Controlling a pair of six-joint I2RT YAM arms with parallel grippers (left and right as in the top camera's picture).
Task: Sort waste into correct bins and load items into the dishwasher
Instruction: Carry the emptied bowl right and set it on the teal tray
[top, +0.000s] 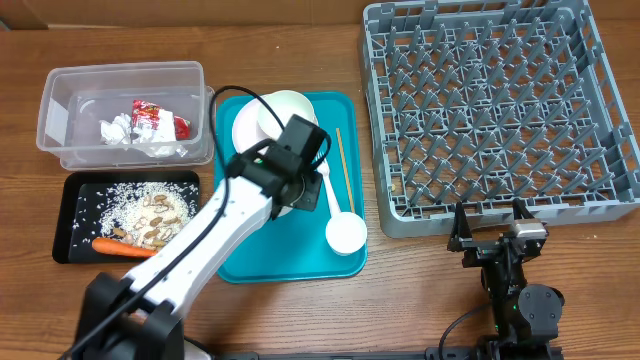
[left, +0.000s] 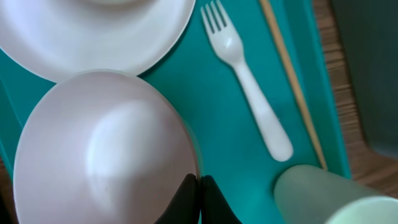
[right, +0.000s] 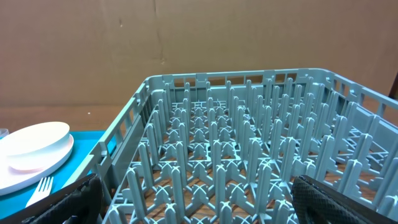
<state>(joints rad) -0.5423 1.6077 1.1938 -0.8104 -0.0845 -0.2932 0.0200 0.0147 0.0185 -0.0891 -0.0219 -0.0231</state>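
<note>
Because the left fingers (left: 184, 202) are pressed together beside the round white bowl (left: 99, 155), right fingers (right: 348, 199) spread, it may be shoved aside.

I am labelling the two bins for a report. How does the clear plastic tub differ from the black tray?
The clear tub has tall see-through walls; the black tray is shallow and opaque. The clear tub holds a crumpled napkin and a red wrapper; the black tray holds rice-like scraps and a carrot. Both are rectangular and lie left of the teal tray.
</note>
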